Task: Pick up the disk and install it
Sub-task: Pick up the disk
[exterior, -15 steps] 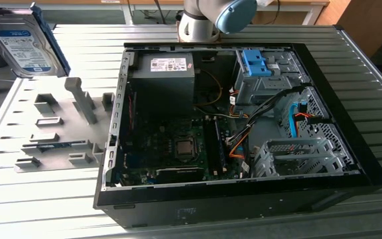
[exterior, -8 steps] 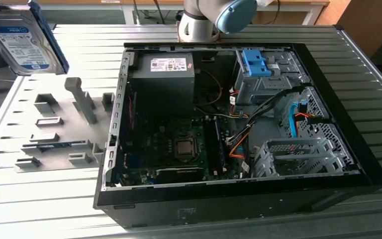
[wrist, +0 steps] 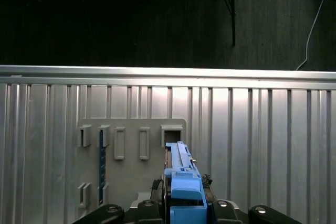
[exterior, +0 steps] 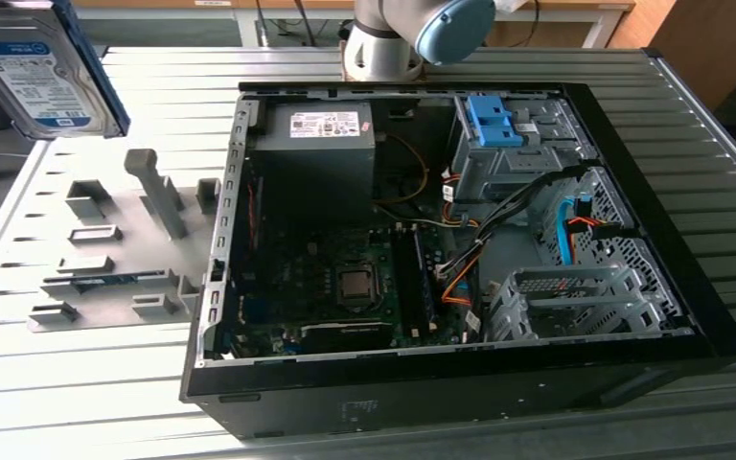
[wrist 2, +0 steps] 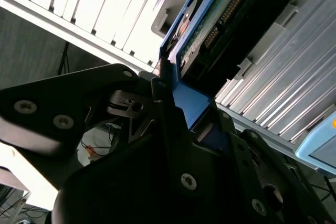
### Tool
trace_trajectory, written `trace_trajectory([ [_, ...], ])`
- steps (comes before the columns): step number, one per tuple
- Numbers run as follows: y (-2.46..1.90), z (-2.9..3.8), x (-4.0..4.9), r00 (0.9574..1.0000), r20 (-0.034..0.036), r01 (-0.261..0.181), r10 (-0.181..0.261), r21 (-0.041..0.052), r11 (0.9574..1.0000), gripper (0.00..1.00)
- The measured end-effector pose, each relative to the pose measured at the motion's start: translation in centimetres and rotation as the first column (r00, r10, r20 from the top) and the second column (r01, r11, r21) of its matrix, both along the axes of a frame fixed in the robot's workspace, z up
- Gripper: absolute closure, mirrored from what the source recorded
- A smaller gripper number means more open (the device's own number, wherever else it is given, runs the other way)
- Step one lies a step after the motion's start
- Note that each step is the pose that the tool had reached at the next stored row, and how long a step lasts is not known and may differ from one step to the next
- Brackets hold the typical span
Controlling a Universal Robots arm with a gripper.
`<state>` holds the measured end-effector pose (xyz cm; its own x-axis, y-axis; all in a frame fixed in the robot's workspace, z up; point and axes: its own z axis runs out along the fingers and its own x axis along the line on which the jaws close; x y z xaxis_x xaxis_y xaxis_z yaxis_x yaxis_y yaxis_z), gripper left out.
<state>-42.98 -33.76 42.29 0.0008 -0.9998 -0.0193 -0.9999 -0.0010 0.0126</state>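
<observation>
Between the closed fingers of your gripper (wrist 2: pixel 191 103), you're pinching the flat silver-metal disk (exterior: pixel 42 67) with the blue-and-white label, gripping it by its blue plastic rail. It's hanging on edge, clear above the ribbed aluminium table (wrist: pixel 262 129). Below the gripper, the grey slotted fixture plate (wrist: pixel 131 156) is lying flat. The open black computer case (exterior: pixel 406 383) is sitting well apart from the gripper.
</observation>
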Motion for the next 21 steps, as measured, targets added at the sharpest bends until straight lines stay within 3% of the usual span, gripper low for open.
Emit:
trace_trajectory([
  [21, 0.00, 2.56, 0.00, 1.0000, 0.0000, 0.000, 0.000, 0.0000, 1.0000, 0.64],
])
